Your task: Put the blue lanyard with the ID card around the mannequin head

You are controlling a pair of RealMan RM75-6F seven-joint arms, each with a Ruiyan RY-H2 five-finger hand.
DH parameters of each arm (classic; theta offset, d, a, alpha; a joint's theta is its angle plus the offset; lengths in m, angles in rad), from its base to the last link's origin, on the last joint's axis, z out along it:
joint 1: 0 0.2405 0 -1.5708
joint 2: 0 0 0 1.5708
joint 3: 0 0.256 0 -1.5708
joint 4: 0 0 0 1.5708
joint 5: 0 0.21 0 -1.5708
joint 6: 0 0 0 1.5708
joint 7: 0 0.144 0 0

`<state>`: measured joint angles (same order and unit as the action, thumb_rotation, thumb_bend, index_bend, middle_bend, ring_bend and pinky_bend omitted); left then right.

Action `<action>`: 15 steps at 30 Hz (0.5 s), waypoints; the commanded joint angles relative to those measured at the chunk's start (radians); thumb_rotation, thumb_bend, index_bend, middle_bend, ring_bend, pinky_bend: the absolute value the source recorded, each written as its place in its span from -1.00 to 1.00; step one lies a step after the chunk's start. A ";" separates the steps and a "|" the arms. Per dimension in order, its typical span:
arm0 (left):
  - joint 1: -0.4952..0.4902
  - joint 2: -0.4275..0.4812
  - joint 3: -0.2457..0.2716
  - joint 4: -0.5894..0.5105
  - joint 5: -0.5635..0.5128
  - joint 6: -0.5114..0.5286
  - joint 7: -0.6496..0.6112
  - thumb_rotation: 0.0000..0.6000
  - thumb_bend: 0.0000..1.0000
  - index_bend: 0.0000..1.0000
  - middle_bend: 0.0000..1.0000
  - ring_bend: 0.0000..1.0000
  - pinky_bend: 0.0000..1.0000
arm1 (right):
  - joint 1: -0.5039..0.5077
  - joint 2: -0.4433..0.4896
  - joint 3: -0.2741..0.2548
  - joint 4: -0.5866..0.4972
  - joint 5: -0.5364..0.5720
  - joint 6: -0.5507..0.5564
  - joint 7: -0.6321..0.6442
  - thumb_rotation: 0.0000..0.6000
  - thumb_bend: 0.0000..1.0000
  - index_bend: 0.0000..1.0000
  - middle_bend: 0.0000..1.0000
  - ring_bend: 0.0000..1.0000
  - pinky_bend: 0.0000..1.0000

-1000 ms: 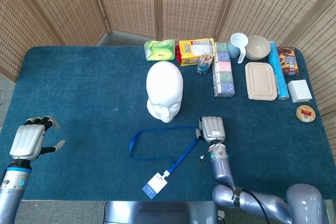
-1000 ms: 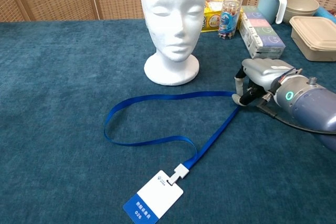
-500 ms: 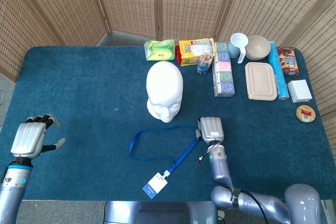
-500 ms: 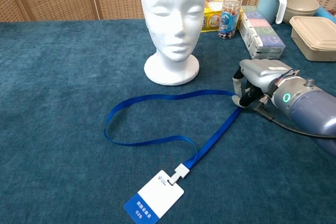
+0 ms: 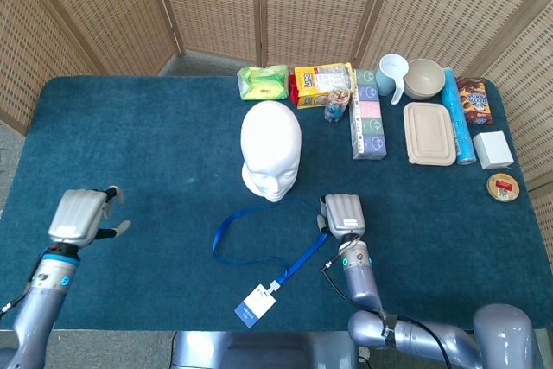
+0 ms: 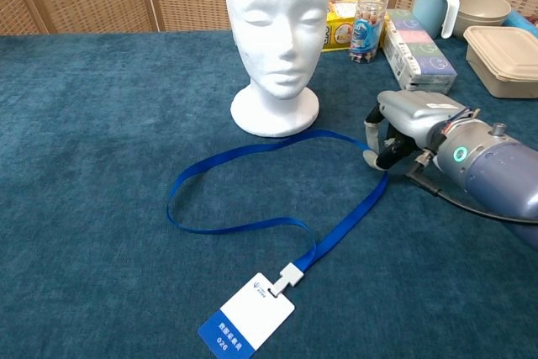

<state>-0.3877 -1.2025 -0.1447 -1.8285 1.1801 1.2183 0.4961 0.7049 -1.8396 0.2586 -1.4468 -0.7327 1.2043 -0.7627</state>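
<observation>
Right under the right hand (image 6: 402, 128), the blue fabric lanyard (image 6: 252, 153) is pinched at the far bend of its loop, probably so the strap can be lifted open. From there it trails away to the white-and-blue ID card (image 6: 246, 322) near the table's front edge. Just beyond the hand's fingertips stands the white foam mannequin head (image 6: 276, 31), upright, nothing around it yet. The left hand (image 5: 82, 216) is well off to the side, fingers loosely apart, holding nothing, already moving in, likely to help spread the loop.
</observation>
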 commanded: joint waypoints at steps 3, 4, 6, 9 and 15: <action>-0.115 -0.098 -0.032 0.028 -0.090 -0.101 0.119 0.69 -0.59 -0.03 0.95 0.97 0.76 | -0.005 0.013 -0.009 -0.040 -0.019 0.009 0.003 0.81 0.02 0.22 1.00 1.00 1.00; -0.130 -0.113 -0.036 0.033 -0.107 -0.109 0.138 0.69 -0.59 -0.03 0.97 0.99 0.80 | -0.006 0.015 -0.011 -0.046 -0.021 0.009 0.003 0.81 0.02 0.22 1.00 1.00 1.00; -0.155 -0.140 -0.044 0.033 -0.147 -0.113 0.173 0.69 -0.59 -0.03 1.00 1.00 0.91 | -0.007 0.018 -0.014 -0.054 -0.023 0.009 0.002 0.81 0.02 0.22 1.00 1.00 1.00; -0.188 -0.177 -0.055 0.027 -0.208 -0.112 0.220 0.68 -0.59 -0.02 1.00 1.00 1.00 | -0.008 0.020 -0.019 -0.060 -0.025 0.007 0.004 0.82 0.02 0.22 1.00 1.00 1.00; -0.255 -0.237 -0.075 0.002 -0.370 -0.097 0.308 0.69 -0.54 -0.01 1.00 1.00 1.00 | -0.014 0.026 -0.027 -0.066 -0.028 0.004 0.013 0.81 0.02 0.22 1.00 1.00 1.00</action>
<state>-0.6105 -1.4075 -0.2083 -1.8161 0.8634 1.1117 0.7661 0.6916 -1.8144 0.2322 -1.5120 -0.7605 1.2086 -0.7504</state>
